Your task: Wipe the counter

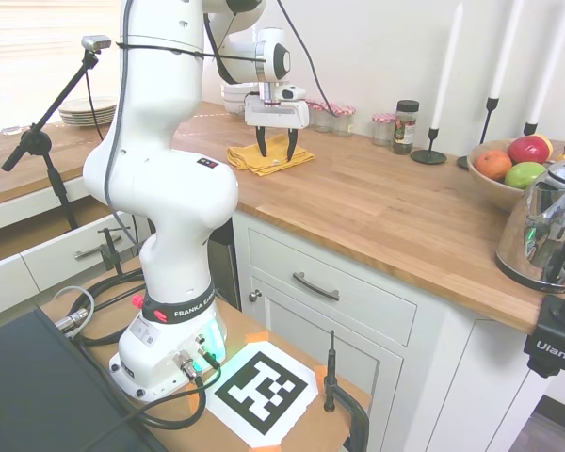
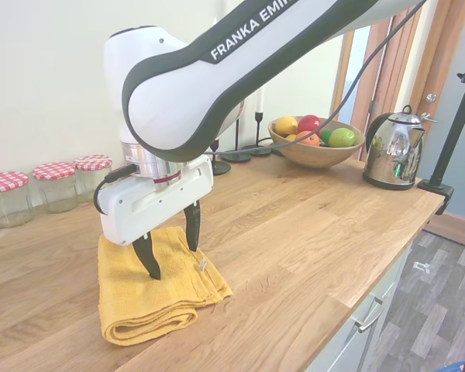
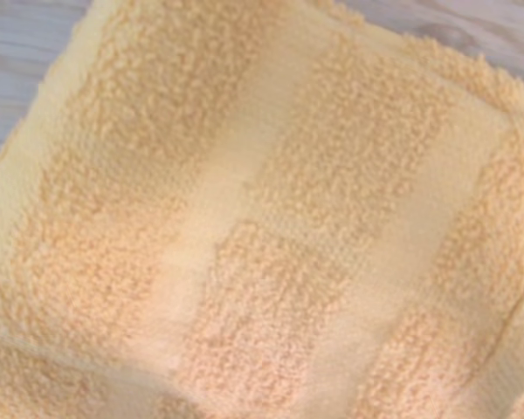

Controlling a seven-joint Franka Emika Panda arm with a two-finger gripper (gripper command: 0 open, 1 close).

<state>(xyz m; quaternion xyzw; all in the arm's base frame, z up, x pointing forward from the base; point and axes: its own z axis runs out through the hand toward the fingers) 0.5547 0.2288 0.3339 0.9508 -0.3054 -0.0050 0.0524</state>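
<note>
The gripper (image 2: 169, 246) is hanging straight down over a folded yellow towel (image 2: 151, 291), its 2 dark fingers (image 2: 148, 258) spread apart with nothing between them. From the second exterior view the tips are reaching down to about the towel's top layer; whether they are pressing into it cannot be told. The towel is lying flat on the counter (image 1: 377, 202), near the back of the long wooden top and well apart from the front edge, folded into a thick pad, probably so that it offers a bunched ridge to pinch. The wrist view is filling almost wholly with terry cloth (image 3: 262, 218), which suggests the hand is centring itself on the cloth before closing.

3 jars with checked lids (image 2: 54, 186) are standing against the wall just behind the towel. Further along the counter a fruit bowl (image 2: 318, 151) and a shiny kettle (image 2: 393, 151) are sitting well clear, leaving a wide bare stretch of wood between them and the towel, the likely zone for wiping.

Judging by this pose, the wiping itself is not yet beginning; the grasp is the step in hand.
</note>
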